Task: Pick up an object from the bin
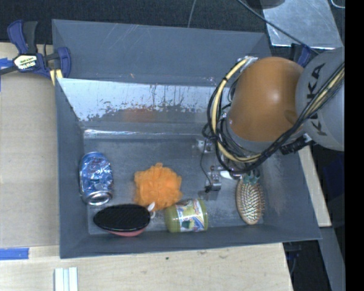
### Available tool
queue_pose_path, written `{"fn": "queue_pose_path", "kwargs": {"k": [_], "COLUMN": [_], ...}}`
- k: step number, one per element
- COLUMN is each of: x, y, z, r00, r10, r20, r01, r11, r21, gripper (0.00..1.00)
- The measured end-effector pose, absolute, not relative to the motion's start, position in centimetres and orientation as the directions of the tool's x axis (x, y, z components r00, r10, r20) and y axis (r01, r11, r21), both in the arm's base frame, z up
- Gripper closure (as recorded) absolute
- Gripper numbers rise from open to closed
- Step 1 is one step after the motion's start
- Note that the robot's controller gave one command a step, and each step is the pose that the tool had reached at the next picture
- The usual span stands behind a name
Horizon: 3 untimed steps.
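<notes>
grey metal bin (70, 180), with five loose things along its near side.

- claw (213, 180): low over the floor, right of centre. it hangs under the arm's orange cover (264, 99) and cables (221, 105), which hide most of it. whether it is wide or narrow cannot be told.
- small jar (186, 216), green label: nearest thing, just below the claw in the view, by the near wall. lies on its side, long axis left to right, right end slightly higher. which end bears the lid is hard to make out.
- wooden hairbrush (250, 204): just right of the claw. long axis up and down the view, oval head toward the near wall, handle end tucked under the cables.
- orange fluffy puff (158, 187): left of the claw, just beside the jar.
- black oval brush (122, 219), pink rim: left of the jar.
- blue crushed can (96, 177): far left, open end toward the near wall.
</notes>
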<state>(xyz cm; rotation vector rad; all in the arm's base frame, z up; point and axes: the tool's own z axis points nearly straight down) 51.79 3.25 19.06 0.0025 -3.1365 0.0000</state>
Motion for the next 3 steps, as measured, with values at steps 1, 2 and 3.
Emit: {"fn": "queue_pose_path", "kwargs": {"k": [1, 2, 3], "x": [51.7, 51.9, 49.3], "y": [9.2, 8.9, 13.5], "z": [12.0, 12.3, 27.5], "r00": [-0.992, -0.993, -0.988], "r10": [-0.125, -0.118, -0.152], "r20": [0.009, 0.003, -0.008], "r01": [-0.125, -0.118, -0.152], "r11": [0.992, 0.993, 0.988], "r21": [0.003, 0.001, 0.003], "gripper": [0.0, 1.0, 1.0]}}
